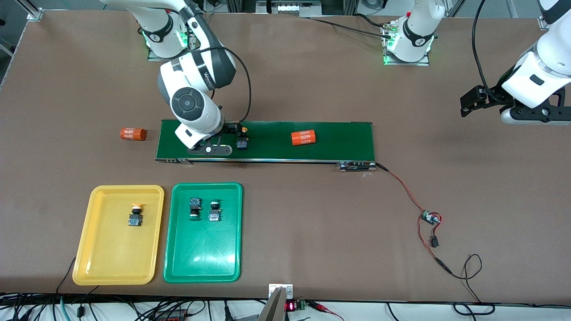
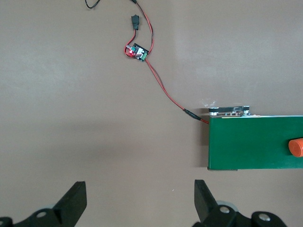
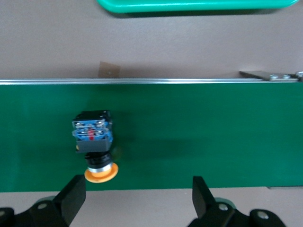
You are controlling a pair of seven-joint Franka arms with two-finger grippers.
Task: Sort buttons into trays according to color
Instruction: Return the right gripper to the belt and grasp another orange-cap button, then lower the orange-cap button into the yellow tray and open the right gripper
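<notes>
Your right gripper (image 3: 135, 201) hangs wide open and empty over the belt (image 1: 267, 141), beside the yellow-capped button (image 1: 242, 139). Your left gripper (image 2: 139, 201) waits open over bare table (image 1: 446, 187).

Count's in: four buttons on the table. Two yellow-capped ones, one on the conveyor belt (image 1: 267, 141) at (image 1: 242, 137) and one in the yellow tray (image 1: 118, 235) at (image 1: 135, 215). Two green-capped ones, (image 1: 194, 207) and (image 1: 214, 211), both in the green tray (image 1: 203, 232). That's two trays, one belt. Two orange "4680" cylinders: (image 1: 303, 137) and (image 1: 133, 133). One small circuit board (image 1: 430, 218).
</notes>
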